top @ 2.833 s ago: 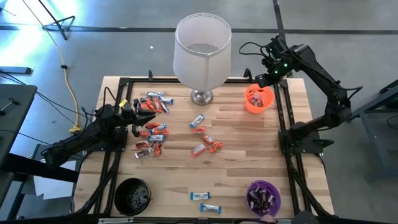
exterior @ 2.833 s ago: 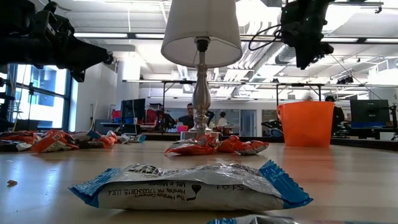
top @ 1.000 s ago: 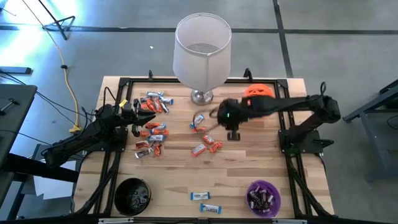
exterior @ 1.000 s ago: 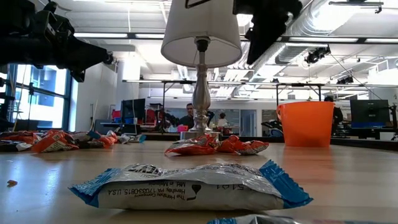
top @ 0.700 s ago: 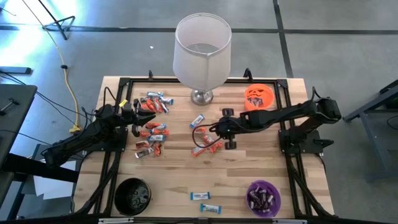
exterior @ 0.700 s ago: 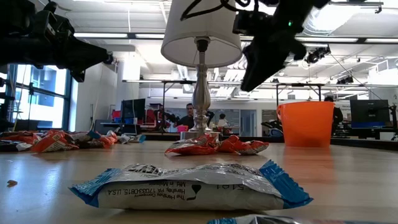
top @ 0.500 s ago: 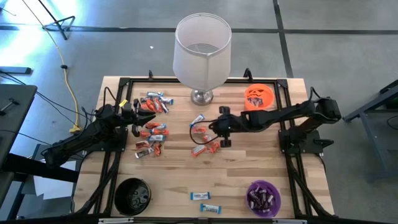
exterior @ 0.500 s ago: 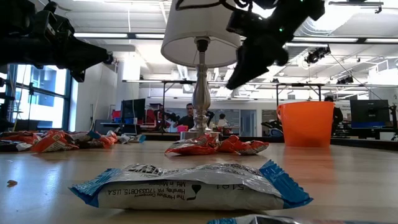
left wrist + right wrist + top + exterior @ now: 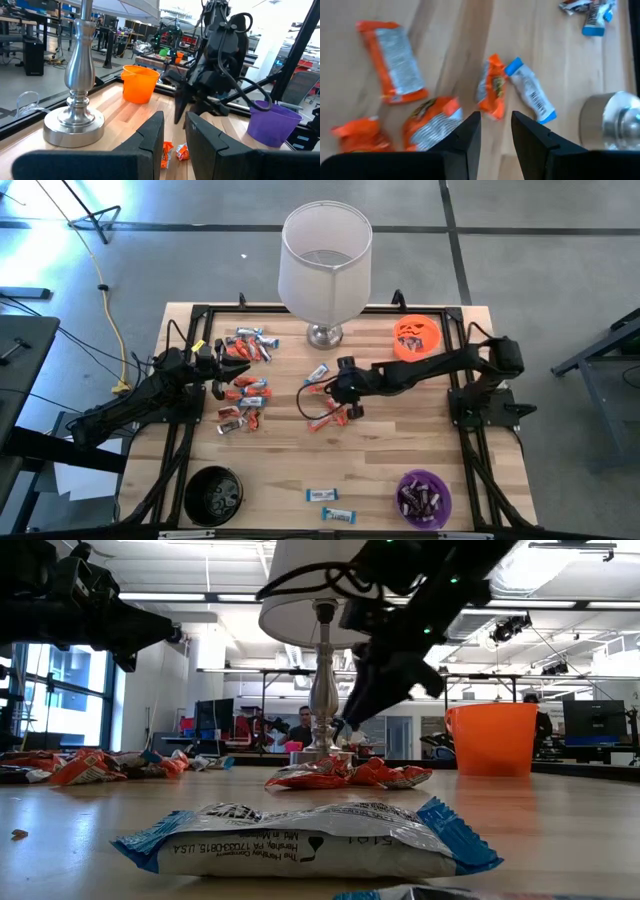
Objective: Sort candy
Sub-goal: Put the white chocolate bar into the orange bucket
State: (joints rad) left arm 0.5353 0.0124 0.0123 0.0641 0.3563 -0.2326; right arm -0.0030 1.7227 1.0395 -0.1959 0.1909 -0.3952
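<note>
Wrapped candy lies flat on the wooden table: a heap at the left, a small cluster in the middle, and two blue-white bars near the front edge. My right gripper hangs open, slanting down, just above the middle cluster. In its wrist view an orange bar and a blue-white bar lie ahead of the fingers, with nothing between them. My left gripper waits level and open over the left heap.
A lamp with a metal base stands at the far middle. An orange bowl sits far right, a purple bowl near right and a black bowl near left. Bare wood lies between the clusters.
My right gripper has come down from high beside the lamp toward the middle candy cluster, shifting toward the table's left edge, tipping further downward and rolling at the wrist. Its fingers have opened slightly wider. The candy has not moved.
</note>
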